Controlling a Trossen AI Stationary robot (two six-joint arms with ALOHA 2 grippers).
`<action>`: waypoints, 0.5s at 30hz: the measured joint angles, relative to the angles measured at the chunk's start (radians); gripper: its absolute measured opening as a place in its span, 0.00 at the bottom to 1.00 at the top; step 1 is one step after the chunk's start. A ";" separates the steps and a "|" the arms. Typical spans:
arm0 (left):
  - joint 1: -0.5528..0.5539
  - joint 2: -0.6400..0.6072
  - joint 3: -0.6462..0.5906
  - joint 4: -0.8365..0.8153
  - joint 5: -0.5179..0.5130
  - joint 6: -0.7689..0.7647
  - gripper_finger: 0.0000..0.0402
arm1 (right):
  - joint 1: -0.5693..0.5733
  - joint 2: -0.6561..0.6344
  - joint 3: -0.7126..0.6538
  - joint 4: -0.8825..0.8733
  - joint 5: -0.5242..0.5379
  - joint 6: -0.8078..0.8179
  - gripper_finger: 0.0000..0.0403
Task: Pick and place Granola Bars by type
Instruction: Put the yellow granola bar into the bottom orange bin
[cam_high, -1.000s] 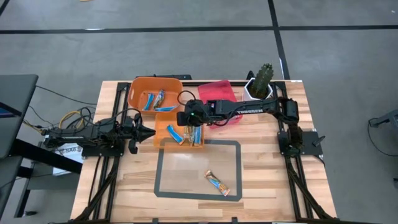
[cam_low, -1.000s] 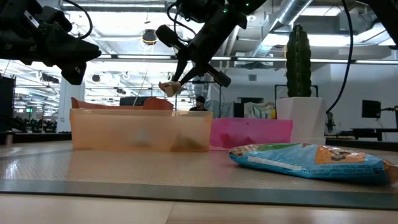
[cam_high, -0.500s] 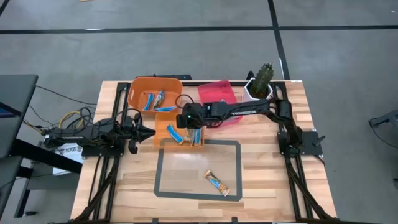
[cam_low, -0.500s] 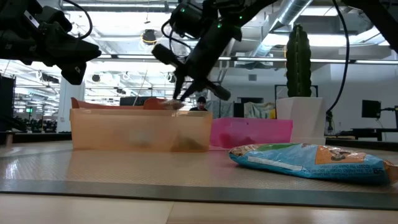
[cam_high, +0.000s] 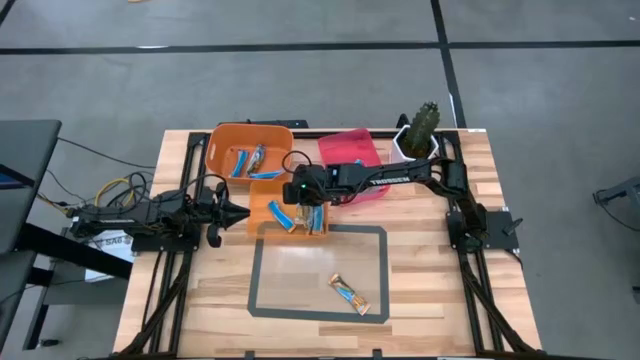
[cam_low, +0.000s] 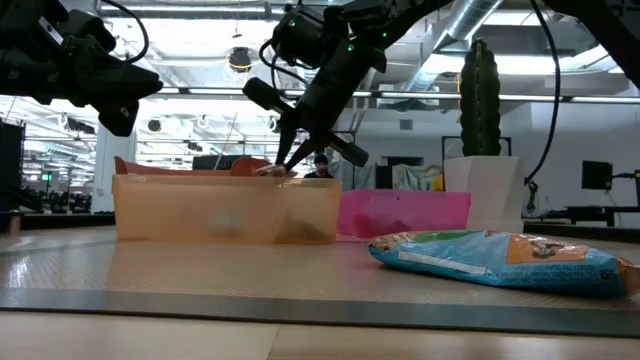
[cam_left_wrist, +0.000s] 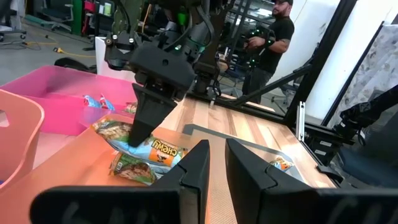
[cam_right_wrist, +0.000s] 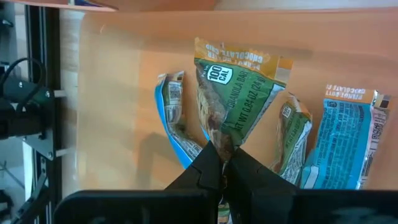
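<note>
My right gripper (cam_right_wrist: 222, 163) reaches over the small orange tray (cam_high: 262, 215) and is shut on a green-and-tan granola bar (cam_right_wrist: 239, 87). Under that bar, two blue bars (cam_right_wrist: 177, 127) (cam_right_wrist: 348, 137) and another green one (cam_right_wrist: 292, 140) lie flat in the tray. One more bar (cam_high: 350, 294) lies flat inside the taped rectangle on the table. In the low view the right gripper's tips (cam_low: 275, 170) stand at the tray's rim. My left gripper (cam_left_wrist: 216, 162) waits just left of the tray with a narrow gap between its fingers. My right gripper pinches the green-and-tan bar around its middle between its two fingers. It comes from above, slanting down from the table's right. The rest of the bar spreads out beyond the fingertips over the bars in the tray; whether it rests on them I cannot tell.
A larger orange bin (cam_high: 250, 148) holding bars stands behind the tray, with a pink bin (cam_high: 350, 150) to its right. A potted cactus (cam_high: 425, 125) stands at the far right corner. Bare wood lies around the taped rectangle (cam_high: 318, 272).
My right gripper has come down and a little toward the table's left, staying shut on the bar. The bar was held clear above the tray's rim a second ago; now it is down at rim level inside the tray.
</note>
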 joint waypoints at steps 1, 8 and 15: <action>0.000 0.000 0.000 0.000 0.000 0.000 0.11 | 0.000 0.000 0.000 0.001 0.000 0.000 0.00; 0.000 0.000 0.000 0.000 0.000 0.000 0.11 | 0.000 0.000 0.000 0.000 0.000 0.000 0.07; 0.000 0.000 0.000 0.000 0.000 0.000 0.11 | 0.000 0.000 0.000 0.000 -0.002 0.010 0.18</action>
